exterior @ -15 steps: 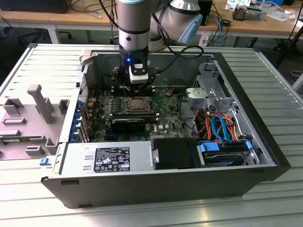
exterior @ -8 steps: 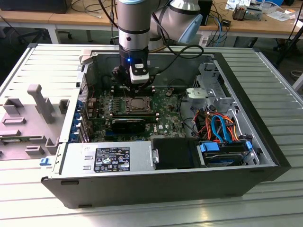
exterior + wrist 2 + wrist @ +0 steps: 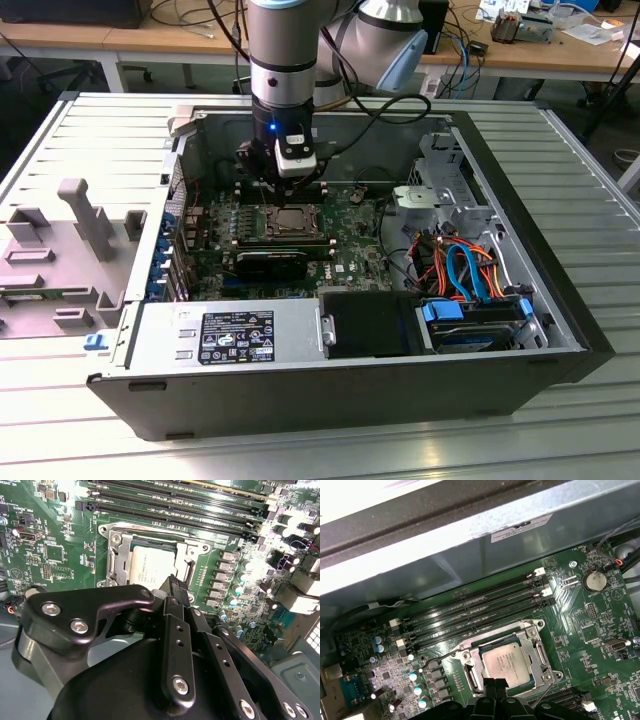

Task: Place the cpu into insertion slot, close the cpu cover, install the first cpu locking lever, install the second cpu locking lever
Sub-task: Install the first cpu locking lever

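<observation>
- Currently we see the cpu (image 3: 506,663) lying flat in the insertion slot (image 3: 470,682), its silver top showing through the window of the cpu cover (image 3: 532,645), which looks to be down over it; our reading is that the chip is seated so the frame can press on its edges.
- We find the gripper (image 3: 175,587) just above the socket, fingertips drawn together with nothing between them; we judge it closed and empty, a posture suited to pushing on a thin part rather than picking one up.
- In the exterior view the gripper (image 3: 283,186) hangs straight down over the socket inside the open computer case (image 3: 560,330), near the memory slots (image 3: 470,612).
- We cannot tell whether either locking lever is latched; a thin wire arm shows beside the socket in both wrist views.
- We note the green board (image 3: 55,555) lies flat, so the approach is vertical.
</observation>
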